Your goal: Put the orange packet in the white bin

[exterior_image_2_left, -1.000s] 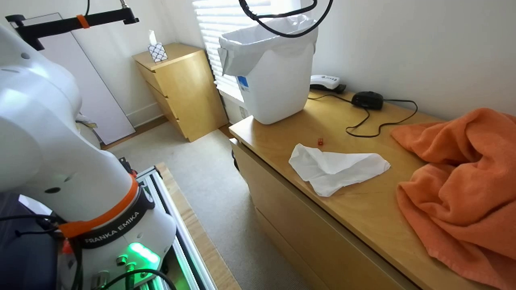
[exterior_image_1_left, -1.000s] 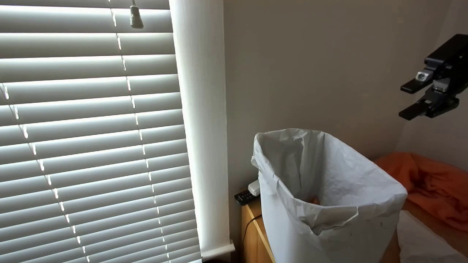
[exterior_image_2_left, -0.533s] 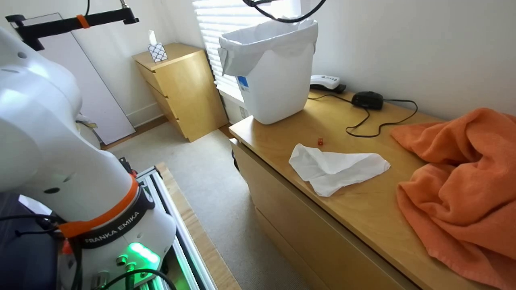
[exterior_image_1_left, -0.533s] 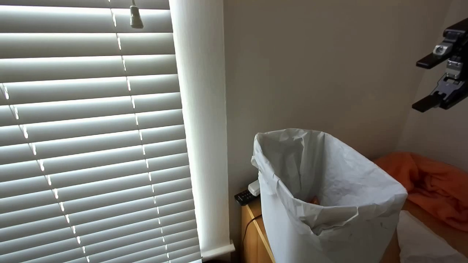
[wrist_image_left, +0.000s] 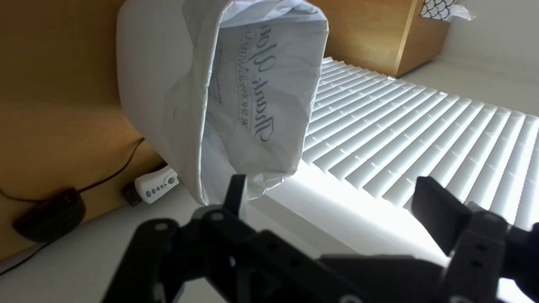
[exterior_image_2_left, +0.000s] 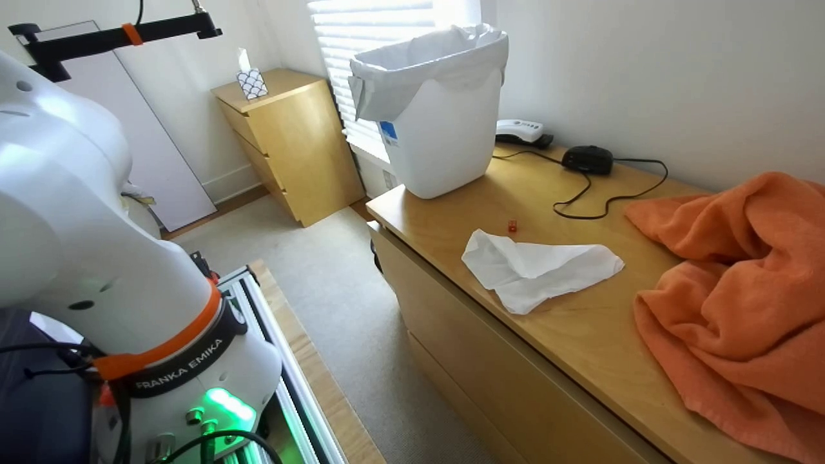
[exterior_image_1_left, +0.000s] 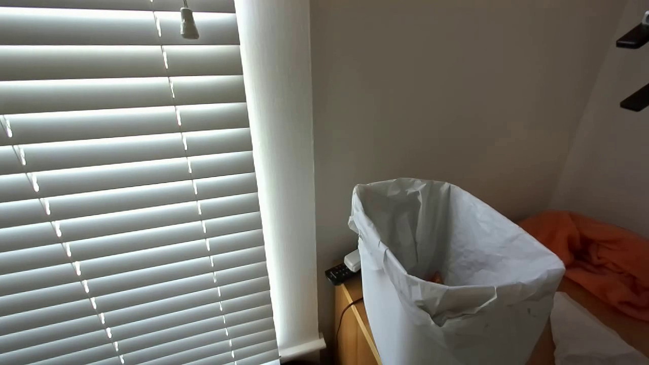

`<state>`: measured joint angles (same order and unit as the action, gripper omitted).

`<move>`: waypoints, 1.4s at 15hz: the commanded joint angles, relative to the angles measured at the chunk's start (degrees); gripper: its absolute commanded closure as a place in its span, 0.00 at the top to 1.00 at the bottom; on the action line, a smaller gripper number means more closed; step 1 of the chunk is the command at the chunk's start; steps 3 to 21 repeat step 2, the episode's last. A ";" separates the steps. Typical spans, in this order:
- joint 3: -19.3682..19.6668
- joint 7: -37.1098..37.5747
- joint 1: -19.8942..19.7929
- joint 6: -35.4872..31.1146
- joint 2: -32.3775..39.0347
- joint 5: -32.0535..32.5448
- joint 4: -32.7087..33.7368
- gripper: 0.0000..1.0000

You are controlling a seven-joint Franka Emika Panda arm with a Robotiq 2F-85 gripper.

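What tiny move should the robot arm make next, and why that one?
Probably ease the gripper a little away from the white bin, then rest: the gripper stands open, holding nothing, and something orange, likely the packet, already shows inside the bin.

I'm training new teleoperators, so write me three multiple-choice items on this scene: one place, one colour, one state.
1. The white bin stands on:
A) the floor
B) a wooden dresser
C) a chair

2. The bunched-up cloth is:
A) orange
B) green
C) blue

3. The tool is:
A) shut, empty
B) shut on the cloth
C) open

1 B: an exterior view shows it resting there.
2 A: it looks orange in both exterior views.
3 C: the wrist view shows its fingers apart.
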<state>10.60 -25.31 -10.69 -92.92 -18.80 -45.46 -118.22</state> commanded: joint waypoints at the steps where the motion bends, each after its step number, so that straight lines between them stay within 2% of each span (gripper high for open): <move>1: 0.92 0.93 1.04 -0.06 -0.30 0.98 0.71 1.00; 21: 0.93 1.45 1.06 -0.06 -0.51 1.31 1.05 1.00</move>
